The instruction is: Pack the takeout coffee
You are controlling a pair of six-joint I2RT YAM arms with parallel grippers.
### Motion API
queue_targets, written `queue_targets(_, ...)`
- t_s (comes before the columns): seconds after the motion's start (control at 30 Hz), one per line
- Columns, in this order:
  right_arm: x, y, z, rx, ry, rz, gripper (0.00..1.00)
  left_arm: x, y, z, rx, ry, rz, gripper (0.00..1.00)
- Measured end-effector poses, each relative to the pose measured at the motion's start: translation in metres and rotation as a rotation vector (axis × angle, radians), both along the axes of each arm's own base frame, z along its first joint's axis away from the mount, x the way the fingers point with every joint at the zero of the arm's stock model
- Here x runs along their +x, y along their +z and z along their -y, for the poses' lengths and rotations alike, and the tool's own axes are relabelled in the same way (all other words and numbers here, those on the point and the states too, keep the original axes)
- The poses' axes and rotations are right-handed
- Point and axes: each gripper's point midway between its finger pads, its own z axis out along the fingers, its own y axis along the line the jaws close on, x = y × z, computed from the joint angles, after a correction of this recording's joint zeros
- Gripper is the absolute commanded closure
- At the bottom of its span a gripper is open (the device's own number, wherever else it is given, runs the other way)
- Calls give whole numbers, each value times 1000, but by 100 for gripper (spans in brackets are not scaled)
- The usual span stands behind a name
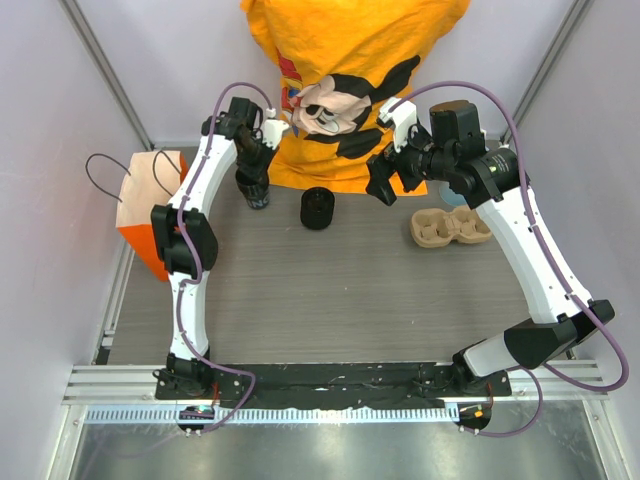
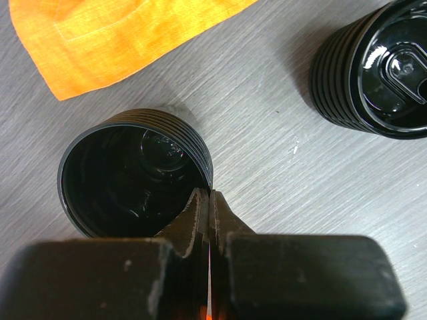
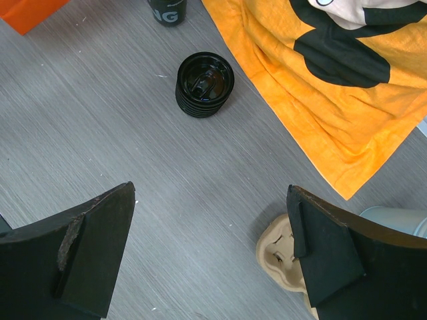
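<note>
The lidded takeout coffee is out of view. My left gripper (image 1: 252,170) is shut on the rim of an open black cup with white print (image 1: 256,195) at the back left of the table. In the left wrist view one finger is inside and one outside the ribbed rim (image 2: 211,197) of that lidless cup (image 2: 127,177). A short black round lid stack (image 1: 317,208) stands just right of it and also shows in the left wrist view (image 2: 383,67) and the right wrist view (image 3: 204,83). My right gripper (image 1: 383,186) hangs open and empty above the table (image 3: 210,190).
An orange paper bag (image 1: 150,215) stands at the left edge. A cardboard cup carrier (image 1: 450,226) lies at the back right, under my right fingers (image 3: 277,250), with a pale cup (image 3: 397,219) beside it. An orange shirt (image 1: 350,80) lies over the far edge.
</note>
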Motion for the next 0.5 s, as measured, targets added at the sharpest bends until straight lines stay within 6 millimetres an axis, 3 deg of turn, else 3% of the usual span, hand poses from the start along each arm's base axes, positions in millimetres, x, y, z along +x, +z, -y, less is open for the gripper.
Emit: queue_targets(0.5,0,0,0,0,0,0,0,3,9,-4,16,13,32,100)
